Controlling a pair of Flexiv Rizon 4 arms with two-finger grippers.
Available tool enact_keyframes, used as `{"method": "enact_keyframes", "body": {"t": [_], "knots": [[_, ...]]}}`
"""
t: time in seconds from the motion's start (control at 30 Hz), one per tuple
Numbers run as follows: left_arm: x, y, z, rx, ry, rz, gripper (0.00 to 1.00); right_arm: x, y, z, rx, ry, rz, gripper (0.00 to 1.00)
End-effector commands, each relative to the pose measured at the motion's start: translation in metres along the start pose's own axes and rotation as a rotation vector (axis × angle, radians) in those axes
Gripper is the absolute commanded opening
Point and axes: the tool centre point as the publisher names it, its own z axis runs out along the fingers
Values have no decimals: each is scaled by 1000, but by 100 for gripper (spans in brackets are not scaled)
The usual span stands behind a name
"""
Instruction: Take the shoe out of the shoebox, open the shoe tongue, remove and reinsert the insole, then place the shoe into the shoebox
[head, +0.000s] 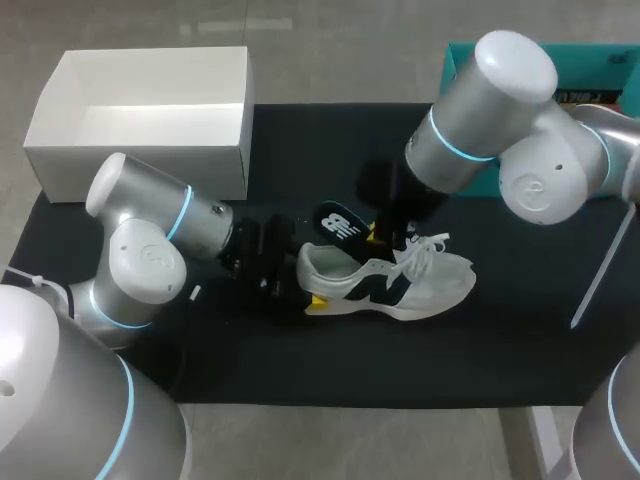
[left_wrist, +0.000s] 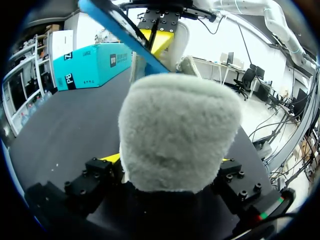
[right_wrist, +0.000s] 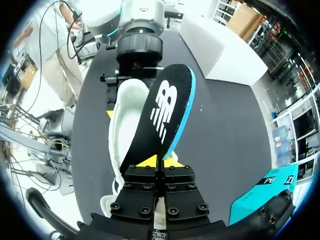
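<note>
Head view. Black table (head: 300, 370). White shoebox (head: 150, 155) sits open at the far left corner, well apart from the shoe. A teal box (head: 460, 60) shows behind my right arm. White shoe (head: 400, 285) with black side mark lies mid-table, heel toward my left arm, toe toward the right. Left claw (head: 305, 278) is at the heel, one yellow tip showing against it. Right claw (head: 378, 236) hangs just beyond the shoe's opening, holding the black insole (head: 335, 222), which juts out toward the left arm.

Left wrist view. The shoe's fuzzy grey heel (left_wrist: 175, 135) fills the gap between my fingers; a yellow tip (left_wrist: 109, 158) sits tight on each side of it. Left claw is clamped on the shoe. The insole's blue edge (left_wrist: 120, 30) slants above the heel.

Right wrist view. Right claw (right_wrist: 160, 161) has its tips pressed together on the side edge of the insole (right_wrist: 162, 115), partway along. The insole tilts up over the shoe's opening (right_wrist: 122, 125). I cannot tell if the pinched edge touches the shoe. The left claw's black body (right_wrist: 132, 82) sits at the shoe's far end, with the shoebox (right_wrist: 220, 45) beyond.
</note>
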Motion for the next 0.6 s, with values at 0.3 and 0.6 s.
{"method": "enact_keyframes", "body": {"t": [0.3, 0.6], "knots": [[-1, 3, 1, -3, 3, 0, 0, -15, 29, -46, -93, -96, 59, 0], [-1, 3, 1, -3, 3, 0, 0, -24, 44, -61, -227, -146, 70, 0]]}}
